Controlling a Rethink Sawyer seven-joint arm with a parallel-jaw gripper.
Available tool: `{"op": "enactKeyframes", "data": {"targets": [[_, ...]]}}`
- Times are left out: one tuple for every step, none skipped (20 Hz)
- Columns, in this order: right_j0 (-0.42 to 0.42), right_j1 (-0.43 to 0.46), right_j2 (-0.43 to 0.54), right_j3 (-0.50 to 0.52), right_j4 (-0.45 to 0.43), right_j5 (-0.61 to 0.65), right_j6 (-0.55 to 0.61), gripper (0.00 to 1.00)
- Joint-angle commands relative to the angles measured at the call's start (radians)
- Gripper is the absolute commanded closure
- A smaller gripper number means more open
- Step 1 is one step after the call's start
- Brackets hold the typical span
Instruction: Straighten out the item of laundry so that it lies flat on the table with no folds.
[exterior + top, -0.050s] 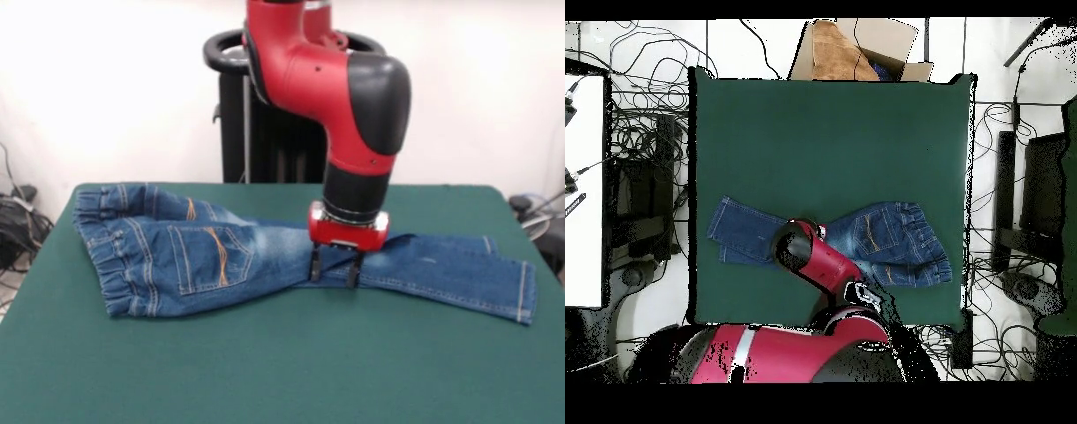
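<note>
When viewed from the front, the small pair of faded blue denim jeans [265, 261] lies across the middle of the large rectangular table with the dark green felt-like top [265, 371]. The long axis of the jeans runs side to side across this view. The gathered elastic waistband [101, 256] sits at the picture's left end, and the leg hem [523, 291] points to the picture's right. Two back pockets with orange stitching [216, 256] face up. The cloth narrows and bunches near the middle, so folds are present there. The red and black arm [353, 106] descends from above. Its black two-finger gripper [335, 268] moves just above the bunched middle of the jeans, with the two fingers open and apart. No cloth is pinched between them.

From overhead, the jeans [885, 240] lie in the half of the table [825, 130] nearer the robot's base, long axis parallel to that edge. Here the waistband [937, 245] points to the picture's right and the leg [745, 230] to the left. The arm [815, 255] covers the middle of the garment and hides the gripper entirely. This view alone shows a brown cardboard box [855, 50] beyond the far table edge; cables [645, 140] at both sides show in both views.
</note>
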Motion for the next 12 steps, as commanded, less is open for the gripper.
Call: {"op": "enactKeyframes", "data": {"targets": [[0.114, -0.044, 0.006, -0.075, 0.075, 0.194, 0.26, 0.0], [0.128, -0.051, -0.006, -0.08, 0.082, 0.213, 0.269, 0.0], [0.142, -0.056, -0.018, -0.088, 0.089, 0.231, 0.278, 0.0], [0.156, -0.061, -0.03, -0.097, 0.096, 0.25, 0.286, 0.0], [0.171, -0.068, -0.041, -0.103, 0.103, 0.266, 0.298, 0.0], [0.183, -0.073, -0.049, -0.1, 0.118, 0.26, 0.317, 0.0], [0.202, -0.082, -0.058, -0.099, 0.132, 0.288, 0.343, 0.0], [0.218, -0.086, -0.071, -0.097, 0.136, 0.315, 0.356, 0.0], [0.234, -0.084, -0.085, -0.099, 0.147, 0.338, 0.377, 0.0], [0.241, -0.081, -0.09, -0.1, 0.159, 0.338, 0.387, 0.0], [0.245, -0.08, -0.089, -0.104, 0.159, 0.361, 0.387, 0.0], [0.242, -0.079, -0.082, -0.106, 0.156, 0.372, 0.377, 0.0]]}}
